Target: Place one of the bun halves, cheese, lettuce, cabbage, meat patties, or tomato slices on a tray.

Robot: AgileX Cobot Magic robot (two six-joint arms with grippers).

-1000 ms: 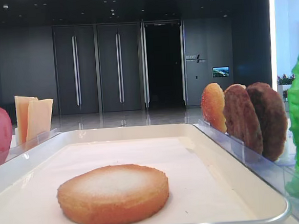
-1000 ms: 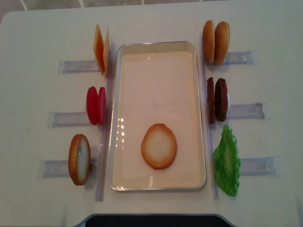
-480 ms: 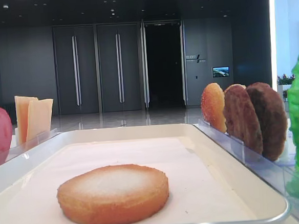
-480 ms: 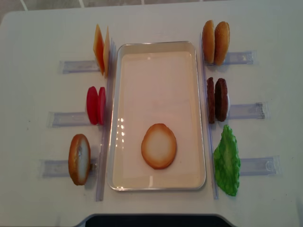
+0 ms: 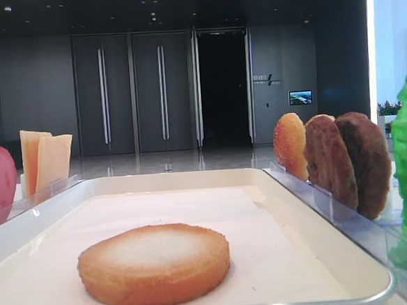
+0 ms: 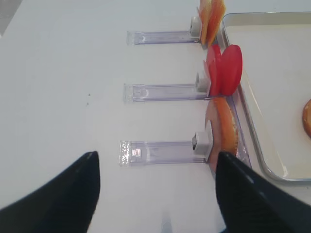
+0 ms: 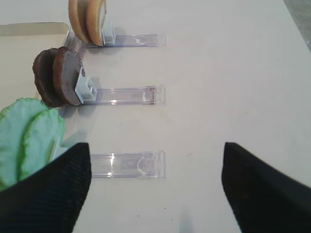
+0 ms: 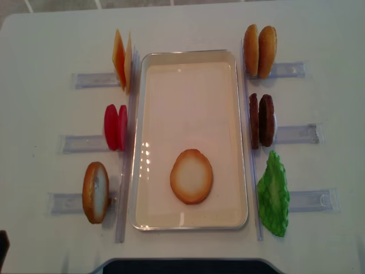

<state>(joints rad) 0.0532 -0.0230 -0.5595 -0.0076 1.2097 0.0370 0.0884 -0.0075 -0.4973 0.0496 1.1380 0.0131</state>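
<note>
One bun half (image 8: 191, 176) lies flat, cut face up, on the cream tray (image 8: 188, 97), toward its near end. Left of the tray stand cheese (image 8: 122, 60), tomato slices (image 8: 116, 127) and another bun half (image 8: 95, 192) in racks. On the right are two bun halves (image 8: 259, 51), meat patties (image 8: 261, 120) and lettuce (image 8: 274, 194). Cabbage is out of view. My left gripper (image 6: 155, 194) is open over bare table, beside the upright bun half (image 6: 223, 128). My right gripper (image 7: 155, 184) is open and empty, to the right of the lettuce (image 7: 29, 136).
Clear plastic racks (image 8: 91, 80) stick out sideways from both long sides of the tray. The white table runs wide on either side. A dark base edge (image 8: 182, 266) sits at the front.
A dark tip of the left gripper now shows at the bottom-left edge of the overhead view. Food and tray have not moved.
</note>
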